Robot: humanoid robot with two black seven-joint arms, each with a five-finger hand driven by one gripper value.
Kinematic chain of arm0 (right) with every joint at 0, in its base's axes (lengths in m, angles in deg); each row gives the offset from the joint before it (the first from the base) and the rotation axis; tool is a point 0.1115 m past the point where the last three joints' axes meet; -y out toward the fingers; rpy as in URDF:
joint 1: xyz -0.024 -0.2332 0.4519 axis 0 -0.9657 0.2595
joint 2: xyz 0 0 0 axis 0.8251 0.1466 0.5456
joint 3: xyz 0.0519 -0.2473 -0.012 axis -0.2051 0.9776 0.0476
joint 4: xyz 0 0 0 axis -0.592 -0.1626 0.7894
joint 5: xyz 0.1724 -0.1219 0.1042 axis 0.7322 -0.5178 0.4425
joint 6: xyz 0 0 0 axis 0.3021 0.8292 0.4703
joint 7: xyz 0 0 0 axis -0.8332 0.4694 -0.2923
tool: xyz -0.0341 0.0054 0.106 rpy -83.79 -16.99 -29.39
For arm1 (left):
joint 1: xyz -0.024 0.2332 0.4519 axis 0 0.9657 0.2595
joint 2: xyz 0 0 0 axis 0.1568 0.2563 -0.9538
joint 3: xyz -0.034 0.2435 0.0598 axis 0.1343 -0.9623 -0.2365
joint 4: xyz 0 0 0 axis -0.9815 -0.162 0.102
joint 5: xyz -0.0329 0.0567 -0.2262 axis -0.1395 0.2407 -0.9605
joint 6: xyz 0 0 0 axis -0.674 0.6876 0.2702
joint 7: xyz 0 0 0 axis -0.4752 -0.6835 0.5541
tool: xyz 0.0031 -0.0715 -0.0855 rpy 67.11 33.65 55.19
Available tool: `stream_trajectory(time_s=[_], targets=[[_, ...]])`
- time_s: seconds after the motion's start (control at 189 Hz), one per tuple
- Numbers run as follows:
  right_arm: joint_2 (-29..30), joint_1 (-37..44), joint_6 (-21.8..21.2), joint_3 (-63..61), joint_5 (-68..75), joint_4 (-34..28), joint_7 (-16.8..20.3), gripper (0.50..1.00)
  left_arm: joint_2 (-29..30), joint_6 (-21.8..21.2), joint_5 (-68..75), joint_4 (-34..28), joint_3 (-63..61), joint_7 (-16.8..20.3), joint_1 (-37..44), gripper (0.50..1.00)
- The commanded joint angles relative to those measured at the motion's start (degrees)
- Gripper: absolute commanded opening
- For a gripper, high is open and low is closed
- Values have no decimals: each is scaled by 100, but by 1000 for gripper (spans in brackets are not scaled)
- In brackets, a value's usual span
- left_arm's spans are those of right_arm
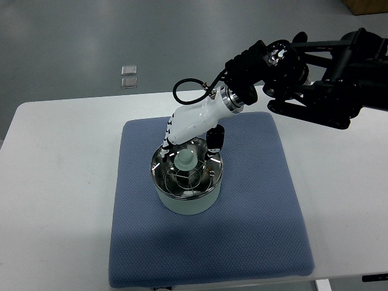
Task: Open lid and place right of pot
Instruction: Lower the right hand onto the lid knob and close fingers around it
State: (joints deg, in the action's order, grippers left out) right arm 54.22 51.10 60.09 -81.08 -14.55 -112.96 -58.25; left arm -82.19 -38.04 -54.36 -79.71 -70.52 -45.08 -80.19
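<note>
Top view: poised over the pot [187,193], right hand [189,140] reaching in from the right edge on a black arm [315,85], white palm angled down toward the lid [187,173]. Fingers [214,139] lowered around the pale knob [185,160] at the lid's centre, seemingly closing in on it; whether truly clamped, cannot tell from this angle. Lid not yet lifted, seated flat on the pot's rim directly beneath the hand. Pot set near the middle of a blue mat [254,230] on the white table [54,182], presumably to keep it from sliding and to soften the landing. Bare mat below and to the right of the hand, likely the intended resting place for the lid. Knob grip apparently chosen as the one raised handhold on a smooth shiny surface. Left arm out of view. Two small square plates [128,76] on the floor far beyond the hand.
</note>
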Motion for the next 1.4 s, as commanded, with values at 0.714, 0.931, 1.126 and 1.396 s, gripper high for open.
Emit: stream_trajectory(time_s=[0.714,0.931,1.126,1.396], targets=[[-28,-394,466,-63,79,185,0,766,0,-7,0,0,0,0,0,1000],[-28,-438,527,-63,79,185,0,764,0,2,0,0,0,0,0,1000],[-63,-438,536,-63,79,185,0,744,0,2,0,0,0,0,0,1000],[-72,-438,536,-63,79,185,0,690,0,2,0,0,0,0,0,1000]])
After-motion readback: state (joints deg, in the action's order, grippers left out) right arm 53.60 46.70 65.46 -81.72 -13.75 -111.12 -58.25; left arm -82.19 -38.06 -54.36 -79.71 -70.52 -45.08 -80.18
